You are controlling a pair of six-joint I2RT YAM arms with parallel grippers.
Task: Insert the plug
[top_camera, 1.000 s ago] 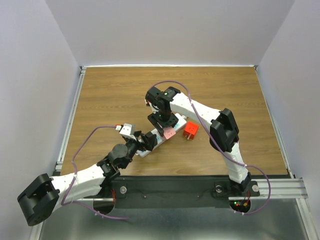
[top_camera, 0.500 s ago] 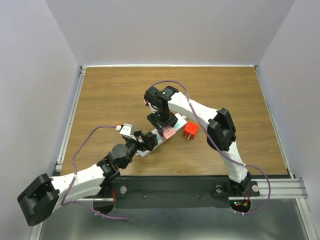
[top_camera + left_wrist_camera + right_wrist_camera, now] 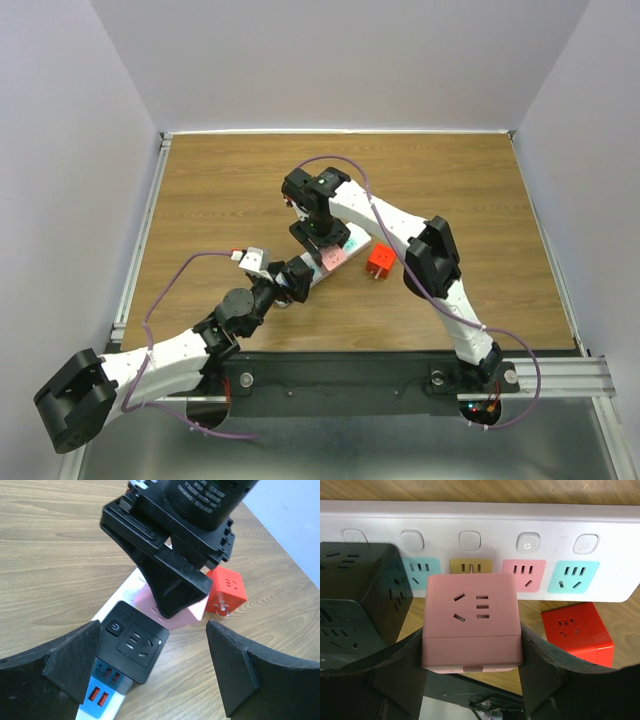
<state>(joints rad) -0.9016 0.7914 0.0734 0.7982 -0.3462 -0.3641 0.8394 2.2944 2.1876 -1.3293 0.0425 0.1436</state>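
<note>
Left end effector [image 3: 152, 666] gapes wide open, empty, beside the strip [image 3: 485, 520]. Right end effector [image 3: 472, 657] is clamped on the pink plug [image 3: 472, 615], over the strip. Looks light, rigid, slick plastic, so I'd grip the flat sides squarely.

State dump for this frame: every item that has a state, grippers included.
left gripper: open, fingers either side of the black cube
right gripper: shut on pink cube
pink cube: held, not plugged in
black cube: seated on the power strip's end socket
power strip: flat on table, four coloured sockets empty
red cube: loose on table, on its side, prongs showing
</note>
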